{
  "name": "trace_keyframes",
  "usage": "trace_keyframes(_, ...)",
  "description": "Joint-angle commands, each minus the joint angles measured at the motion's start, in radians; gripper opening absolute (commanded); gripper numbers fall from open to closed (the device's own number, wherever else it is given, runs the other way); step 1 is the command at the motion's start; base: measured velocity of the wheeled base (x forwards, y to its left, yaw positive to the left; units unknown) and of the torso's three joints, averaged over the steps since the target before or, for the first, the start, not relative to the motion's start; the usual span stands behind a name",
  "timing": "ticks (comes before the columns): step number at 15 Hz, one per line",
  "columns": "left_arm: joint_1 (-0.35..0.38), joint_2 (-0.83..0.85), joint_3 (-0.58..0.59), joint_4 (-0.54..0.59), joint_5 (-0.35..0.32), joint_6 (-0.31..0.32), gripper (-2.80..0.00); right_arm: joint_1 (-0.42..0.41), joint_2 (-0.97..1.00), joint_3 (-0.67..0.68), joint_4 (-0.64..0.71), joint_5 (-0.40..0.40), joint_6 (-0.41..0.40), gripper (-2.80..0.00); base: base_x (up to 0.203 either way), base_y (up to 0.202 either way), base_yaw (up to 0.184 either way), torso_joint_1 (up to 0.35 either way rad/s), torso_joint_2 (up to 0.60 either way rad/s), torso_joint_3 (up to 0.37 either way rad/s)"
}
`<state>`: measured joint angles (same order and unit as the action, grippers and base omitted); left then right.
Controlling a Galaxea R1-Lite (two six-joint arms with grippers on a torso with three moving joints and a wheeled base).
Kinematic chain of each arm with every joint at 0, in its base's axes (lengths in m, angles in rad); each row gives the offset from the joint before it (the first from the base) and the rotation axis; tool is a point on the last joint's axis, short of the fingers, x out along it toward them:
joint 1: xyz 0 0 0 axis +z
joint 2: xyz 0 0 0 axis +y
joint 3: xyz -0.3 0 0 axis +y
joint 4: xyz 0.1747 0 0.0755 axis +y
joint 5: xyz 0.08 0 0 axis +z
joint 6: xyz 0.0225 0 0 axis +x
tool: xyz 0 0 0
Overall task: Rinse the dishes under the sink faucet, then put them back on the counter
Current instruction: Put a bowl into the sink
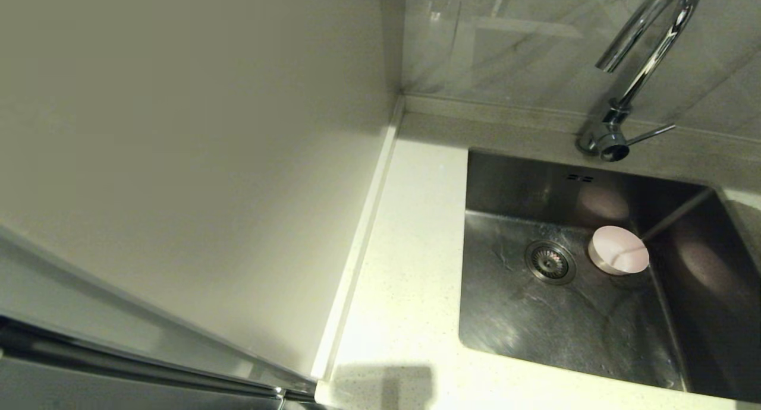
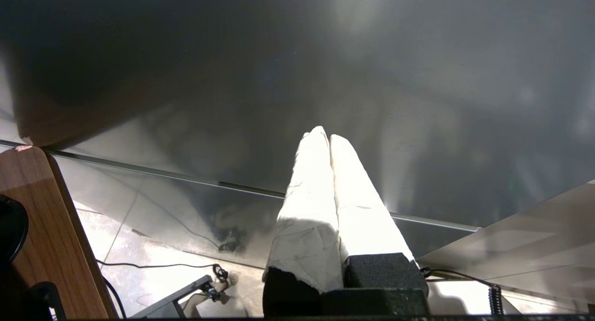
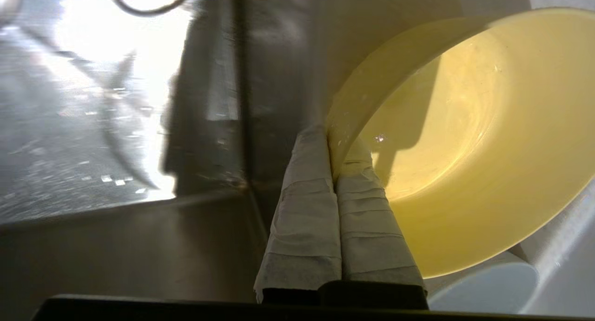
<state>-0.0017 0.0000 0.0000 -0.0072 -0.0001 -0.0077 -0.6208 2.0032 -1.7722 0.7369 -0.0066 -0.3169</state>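
Left gripper (image 2: 327,137): being kept parked off the counter (image 1: 404,267), jaws pressed together, empty. Pink bowl (image 1: 618,251) is lying in sink (image 1: 571,321) beside drain. Right gripper (image 3: 333,137): jaws pinching yellow bowl (image 3: 465,144) by rim only; thin, wet hold, so slippage is being risked, prob. onto pale bowl (image 3: 483,284) below.

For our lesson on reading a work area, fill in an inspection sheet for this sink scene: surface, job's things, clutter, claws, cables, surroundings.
Surface: white speckled counter, bare where seen.
Job's things: pink bowl in the steel sink, beside the drain; yellow bowl gripped at its rim; a pale bowl beneath it; tap, no water seen running.
Clutter: nothing seen.
Claws: right claw shut on the yellow bowl's rim; left claw shut, empty, parked away from the sink.
Cables: black leads on the floor.
Surroundings: cream wall panel; wooden board.
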Motion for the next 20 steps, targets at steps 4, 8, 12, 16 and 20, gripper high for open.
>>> trace_keyframes(4, 0.000, 0.000, 0.003, 0.000, 0.000, 0.000, -2.80, 0.096, -0.138, 0.114, 0.004, 0.008, -0.007, -2.80, 0.000, 0.000, 0.000, 0.000, 0.00, 0.000)
trace_keyframes(8, 0.000, 0.000, 0.003, 0.000, 0.000, 0.000, -2.80, 0.184, -0.288, 0.321, 0.004, 0.008, -0.008, -2.80, 0.000, 0.000, 0.000, 0.000, 0.00, 0.000)
trace_keyframes(12, 0.000, 0.000, 0.003, 0.000, 0.000, 0.000, -2.80, 0.287, -0.389, 0.524, 0.004, 0.006, -0.011, -2.80, 0.000, 0.000, 0.000, 0.000, 0.00, 0.000)
trace_keyframes(16, 0.000, 0.000, 0.003, 0.000, 0.000, 0.000, -2.80, 0.397, -0.387, 0.641, 0.003, 0.004, -0.009, -2.80, 0.000, 0.000, 0.000, 0.000, 0.00, 0.000)
trace_keyframes(20, 0.000, 0.000, 0.003, 0.000, 0.000, 0.000, -2.80, 0.439, -0.274, 0.641, -0.061, 0.004, -0.008, -2.80, 0.000, 0.000, 0.000, 0.000, 0.00, 0.000)
